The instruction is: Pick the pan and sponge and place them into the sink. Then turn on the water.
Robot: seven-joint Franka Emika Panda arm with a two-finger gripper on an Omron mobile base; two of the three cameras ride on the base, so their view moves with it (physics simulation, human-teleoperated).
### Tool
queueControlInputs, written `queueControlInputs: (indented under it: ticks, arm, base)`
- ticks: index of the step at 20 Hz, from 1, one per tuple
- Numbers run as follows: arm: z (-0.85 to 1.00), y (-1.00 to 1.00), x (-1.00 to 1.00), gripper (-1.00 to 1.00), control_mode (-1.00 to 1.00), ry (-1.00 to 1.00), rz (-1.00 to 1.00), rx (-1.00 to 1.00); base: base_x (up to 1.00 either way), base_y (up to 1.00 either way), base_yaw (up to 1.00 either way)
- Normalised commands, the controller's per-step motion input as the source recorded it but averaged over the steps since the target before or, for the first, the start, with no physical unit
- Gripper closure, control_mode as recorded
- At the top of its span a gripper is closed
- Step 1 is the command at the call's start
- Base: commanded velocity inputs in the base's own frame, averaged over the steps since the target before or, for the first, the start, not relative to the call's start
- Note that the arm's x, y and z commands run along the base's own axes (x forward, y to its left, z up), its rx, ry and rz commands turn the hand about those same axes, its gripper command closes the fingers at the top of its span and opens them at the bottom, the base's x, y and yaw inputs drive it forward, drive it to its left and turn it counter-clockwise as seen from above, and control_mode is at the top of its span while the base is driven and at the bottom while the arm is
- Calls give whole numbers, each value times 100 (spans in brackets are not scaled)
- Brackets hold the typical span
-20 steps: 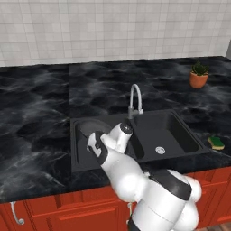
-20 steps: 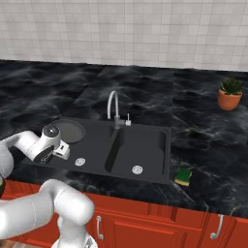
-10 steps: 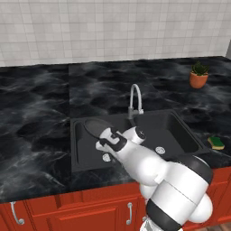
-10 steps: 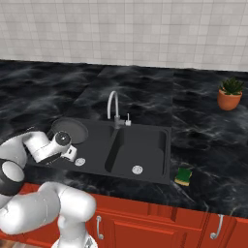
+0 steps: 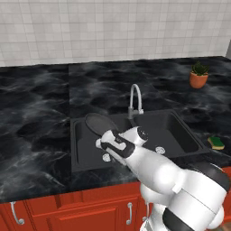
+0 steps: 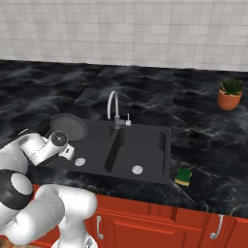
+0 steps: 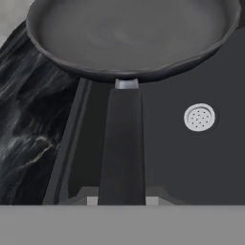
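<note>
The gripper (image 7: 122,200) is closed on the handle of the pan (image 7: 129,36), holding it tilted over the far left corner of the sink (image 5: 180,124), its rim overhanging the counter (image 5: 36,113) there. To set it down well, I would bring the pan toward the middle of the left basin, above the drain (image 7: 199,117), level it, lower until the base rests on the floor, and only then part the fingers, keeping the handle clear of the faucet (image 5: 134,100). The sponge (image 6: 183,175) lies on the counter by the sink's front right corner, not yet picked up.
</note>
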Motion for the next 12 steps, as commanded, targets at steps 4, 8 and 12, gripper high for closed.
queueControlInputs:
  ticks: [4, 8, 12]
  arm:
    - [62, 5, -26, 100, -100, -6, -7, 4]
    - [52, 0, -11, 100, -100, -1, -7, 5]
    - [32, 0, 0, 100, -100, 0, -9, 5]
  base:
    - [0, 0, 0]
    - [0, 0, 0]
    - [0, 0, 0]
